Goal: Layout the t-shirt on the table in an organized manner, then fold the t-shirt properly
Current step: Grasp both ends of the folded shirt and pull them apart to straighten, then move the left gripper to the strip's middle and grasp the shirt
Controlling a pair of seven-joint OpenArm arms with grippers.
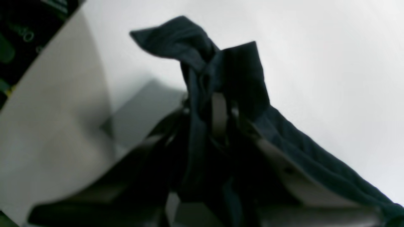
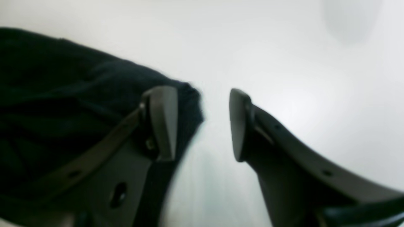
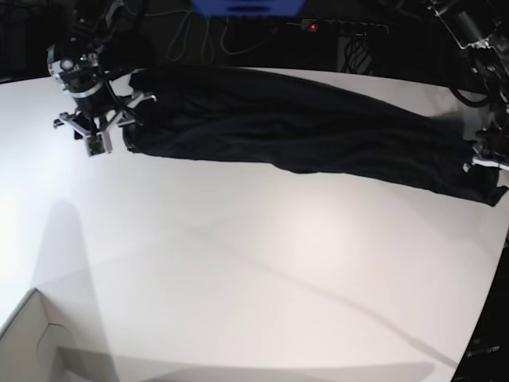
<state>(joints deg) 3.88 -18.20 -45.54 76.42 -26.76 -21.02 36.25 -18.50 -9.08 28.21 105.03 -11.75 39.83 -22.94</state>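
Pinching a bunched fold of the black t-shirt (image 3: pixel 318 131), the left gripper (image 1: pixel 221 110) is closed on the fabric, with a loose end sticking out past the fingertips. The right gripper (image 2: pixel 203 123) is held spread, one finger over the shirt's corner and the other above bare white table (image 3: pixel 238 270); nothing is gripped there. The shirt is stretched lengthwise across the table, between both arms.

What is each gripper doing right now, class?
Left gripper: closed, holding a bunched part of the black t-shirt.
Right gripper: open, holding nothing, beside the t-shirt's edge.
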